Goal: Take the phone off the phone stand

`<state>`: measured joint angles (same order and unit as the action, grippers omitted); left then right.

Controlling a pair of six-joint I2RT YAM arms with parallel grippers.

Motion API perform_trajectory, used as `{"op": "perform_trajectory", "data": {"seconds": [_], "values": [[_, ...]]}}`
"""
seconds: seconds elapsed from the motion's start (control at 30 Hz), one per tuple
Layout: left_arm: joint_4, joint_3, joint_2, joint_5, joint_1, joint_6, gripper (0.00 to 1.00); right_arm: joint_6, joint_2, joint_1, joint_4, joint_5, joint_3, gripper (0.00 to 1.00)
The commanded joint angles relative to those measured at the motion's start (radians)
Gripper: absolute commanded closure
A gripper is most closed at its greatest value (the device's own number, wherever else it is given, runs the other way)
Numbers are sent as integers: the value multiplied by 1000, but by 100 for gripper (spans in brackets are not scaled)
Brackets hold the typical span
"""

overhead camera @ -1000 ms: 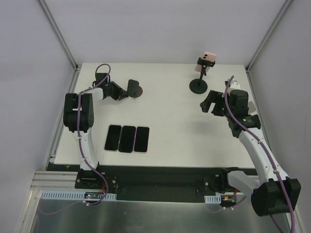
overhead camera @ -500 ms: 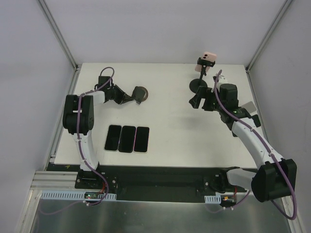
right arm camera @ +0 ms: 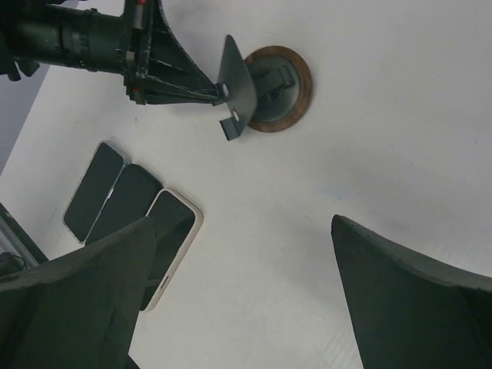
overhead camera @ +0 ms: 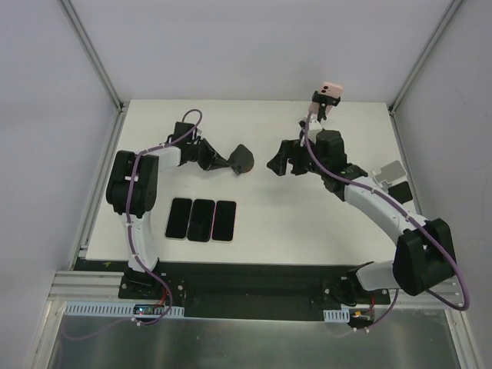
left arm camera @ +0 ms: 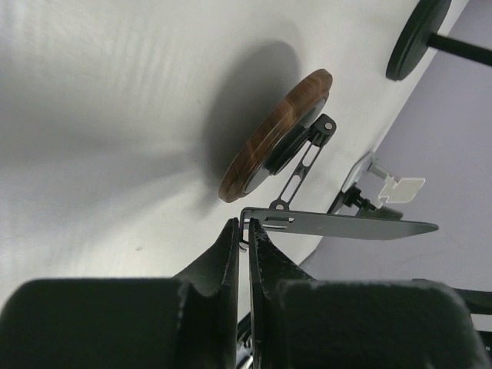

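Observation:
A pink phone (overhead camera: 331,90) sits clamped upright in a black stand (overhead camera: 317,108) at the back of the table; my right arm hides the stand's base in the top view. The base (left arm camera: 419,34) shows in the left wrist view. My left gripper (overhead camera: 225,160) is shut on the thin metal plate (left arm camera: 338,225) of a small empty stand with a round wooden base (overhead camera: 244,157), held level. My right gripper (overhead camera: 275,165) is open and empty, just right of that wooden-base stand (right arm camera: 273,77), above bare table.
Three dark phones (overhead camera: 201,219) lie side by side, face up, near the front left; they also show in the right wrist view (right arm camera: 123,196). A small white and grey holder (overhead camera: 390,171) sits near the right table edge.
My left gripper has carried the wooden-base stand to the right, toward the table's middle. My right arm has swung left from the right edge and now points at that stand.

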<state>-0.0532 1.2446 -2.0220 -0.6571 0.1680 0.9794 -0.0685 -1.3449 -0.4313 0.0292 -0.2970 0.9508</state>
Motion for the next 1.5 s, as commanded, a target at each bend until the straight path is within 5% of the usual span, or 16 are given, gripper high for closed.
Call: {"op": "perform_trajectory", "data": {"seconds": [0.0,0.7,0.9,1.03,1.13,1.23,1.37,1.47], "values": [[0,6,88,-81,34,41,100,13,-62,-43,169,-71,65,1],[-2,-10,123,-144,96,47,100,-119,-416,-86,368,-135,177,31],[0,-17,128,-156,100,47,100,-129,-461,-86,385,-168,210,57],[-2,-20,134,-164,105,44,100,-132,-462,-84,385,-166,206,87],[0,-20,138,-165,105,35,100,-126,-442,-81,385,-171,189,99],[0,-19,146,-161,103,9,89,-125,-402,-64,368,-177,158,99],[18,-17,187,-124,93,-69,54,-106,-318,-5,331,-183,100,99],[93,-10,247,-49,71,-164,41,-80,-231,66,275,-182,45,99]]}}
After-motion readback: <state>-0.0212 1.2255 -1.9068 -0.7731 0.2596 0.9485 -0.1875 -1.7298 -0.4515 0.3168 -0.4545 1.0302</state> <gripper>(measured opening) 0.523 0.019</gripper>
